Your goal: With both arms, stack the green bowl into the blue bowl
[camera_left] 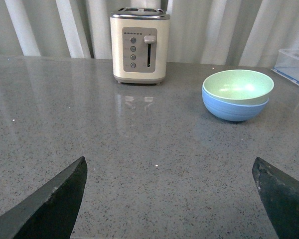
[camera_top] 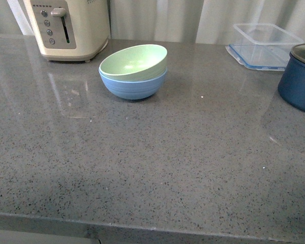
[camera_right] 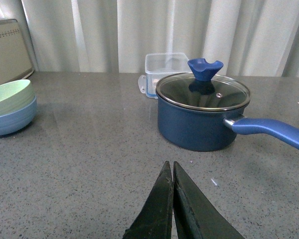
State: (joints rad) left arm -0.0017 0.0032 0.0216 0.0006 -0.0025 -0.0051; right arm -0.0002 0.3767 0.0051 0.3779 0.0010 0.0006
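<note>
The green bowl [camera_top: 134, 61] sits nested inside the blue bowl [camera_top: 133, 86] on the grey counter, at the back left of the front view. Neither arm shows in the front view. In the left wrist view the green bowl [camera_left: 238, 85] rests in the blue bowl [camera_left: 233, 108], far ahead of my left gripper [camera_left: 169, 169], which is open and empty with its fingers spread wide. In the right wrist view the stacked green bowl [camera_right: 9, 97] and blue bowl [camera_right: 12, 121] lie well off to one side of my right gripper [camera_right: 170, 167], which is shut and empty.
A cream toaster [camera_top: 68, 28] stands behind the bowls. A clear plastic box [camera_top: 264, 44] and a dark navy pot [camera_top: 300, 76] are at the back right. The pot [camera_right: 202, 117] has a glass lid and a long blue handle [camera_right: 274, 132].
</note>
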